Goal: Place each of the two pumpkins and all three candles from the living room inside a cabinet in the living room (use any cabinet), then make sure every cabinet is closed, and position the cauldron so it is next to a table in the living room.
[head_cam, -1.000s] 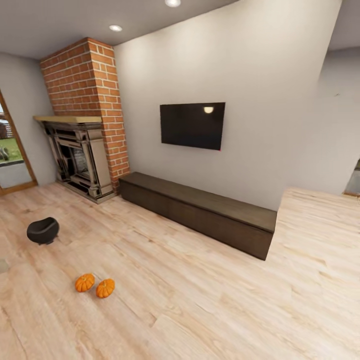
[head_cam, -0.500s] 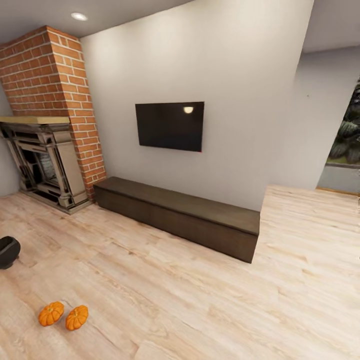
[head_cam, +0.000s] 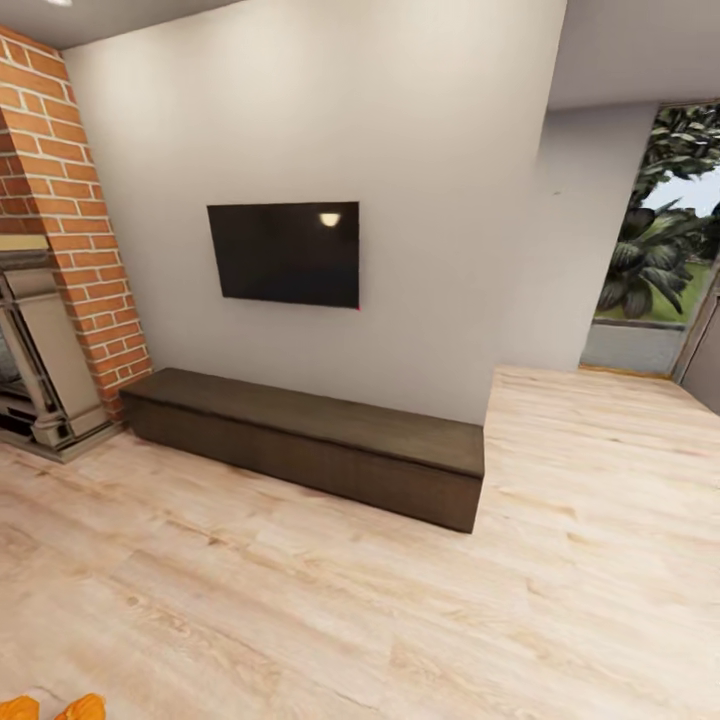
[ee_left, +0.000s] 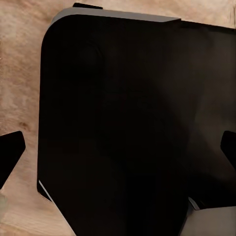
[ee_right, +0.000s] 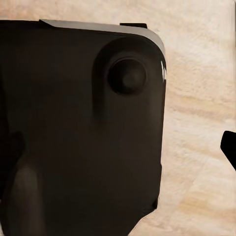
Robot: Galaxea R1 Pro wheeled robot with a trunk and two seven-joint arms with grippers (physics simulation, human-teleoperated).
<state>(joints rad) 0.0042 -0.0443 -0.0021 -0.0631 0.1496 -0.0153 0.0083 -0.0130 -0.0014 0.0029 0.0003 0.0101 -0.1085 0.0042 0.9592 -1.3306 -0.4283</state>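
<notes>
Facing the closed cabinet across bare floor, the pumpkins lie low toward the left arm; either hand's opening cannot be told.

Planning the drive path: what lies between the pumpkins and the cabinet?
Head view: only bare wood floor between the pumpkins and the cabinet.

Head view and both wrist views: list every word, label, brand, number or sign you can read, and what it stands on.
None: no readable text stands anywhere.
The wall-mounted television has a blank dark screen with no visible brand.
The cabinet has plain drawer fronts.
The brick chimney bears no marks.
</notes>
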